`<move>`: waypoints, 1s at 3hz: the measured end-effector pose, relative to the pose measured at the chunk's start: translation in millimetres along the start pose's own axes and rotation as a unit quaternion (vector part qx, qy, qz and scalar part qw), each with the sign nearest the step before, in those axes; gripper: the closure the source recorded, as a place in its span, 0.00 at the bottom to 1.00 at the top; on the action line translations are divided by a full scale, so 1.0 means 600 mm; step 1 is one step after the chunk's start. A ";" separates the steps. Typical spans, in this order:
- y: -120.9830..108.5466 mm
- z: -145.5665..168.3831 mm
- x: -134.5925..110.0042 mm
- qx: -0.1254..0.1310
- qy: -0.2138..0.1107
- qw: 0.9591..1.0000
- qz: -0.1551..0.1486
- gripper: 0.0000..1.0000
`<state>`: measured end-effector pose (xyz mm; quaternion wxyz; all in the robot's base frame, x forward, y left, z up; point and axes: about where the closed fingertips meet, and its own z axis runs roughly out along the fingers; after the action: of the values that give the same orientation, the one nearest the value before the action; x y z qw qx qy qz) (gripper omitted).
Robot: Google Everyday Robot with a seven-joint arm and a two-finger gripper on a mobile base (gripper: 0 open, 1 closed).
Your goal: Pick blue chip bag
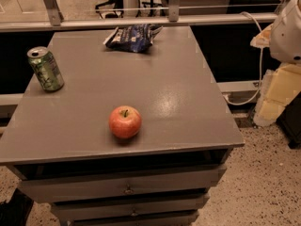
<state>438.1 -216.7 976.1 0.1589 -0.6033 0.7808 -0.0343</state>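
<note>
The blue chip bag (132, 36), a crumpled dark-blue foil bag with white lettering, lies at the far edge of the grey table (178, 102), near the middle of its back side. My gripper (278, 94) is at the right edge of the view, beside and off the table. It is well to the right of the bag and nearer to me, and it holds nothing I can see. The white arm housing (289, 32) sits above it.
A green soda can (45, 68) stands upright at the table's left edge. A red apple (125, 122) sits near the front edge. Drawers (127, 188) run below the tabletop. A metal rail (141, 21) and a glass partition stand right behind the bag. A white cable (260, 65) hangs at the right.
</note>
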 end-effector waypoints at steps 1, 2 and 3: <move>-0.010 0.005 -0.009 0.007 -0.016 1.000 0.006 0.00; -0.081 0.056 -0.051 0.028 -0.081 0.996 0.027 0.00; -0.179 0.097 -0.100 0.054 -0.142 0.987 0.049 0.00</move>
<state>568.7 -180.3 959.6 0.3022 -0.5532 0.7761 0.0172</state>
